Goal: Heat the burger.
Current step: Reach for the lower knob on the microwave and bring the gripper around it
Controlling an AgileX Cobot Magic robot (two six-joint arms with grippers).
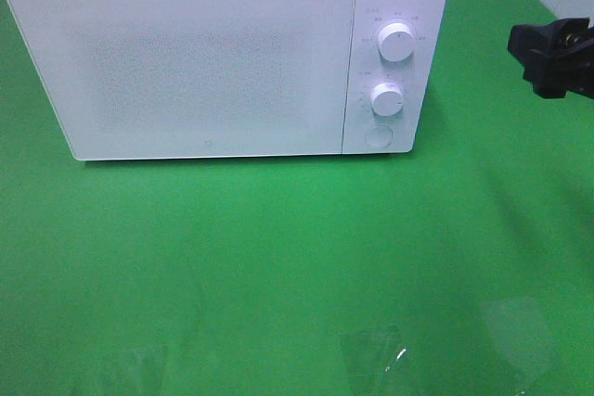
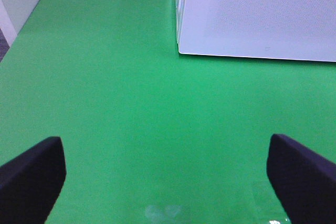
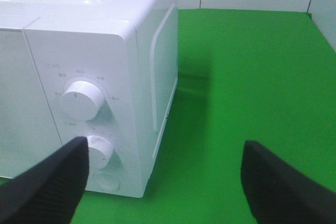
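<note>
The white microwave (image 1: 186, 62) sat on the far side of the green table (image 1: 278, 257) with its door shut. The burger could not be seen anywhere. It may have been inside, but I cannot tell. The right gripper (image 3: 165, 182) hung just right of the microwave, near the knobs, spread wide and holding nothing. The left gripper (image 2: 167, 177) was spread wide too, over bare table at the near left. The two knobs sat close together, so the gripper could turn the top knob (image 1: 397, 44) by mistake. It could bump the round button (image 1: 377, 137). A hard push might slide the microwave.
</note>
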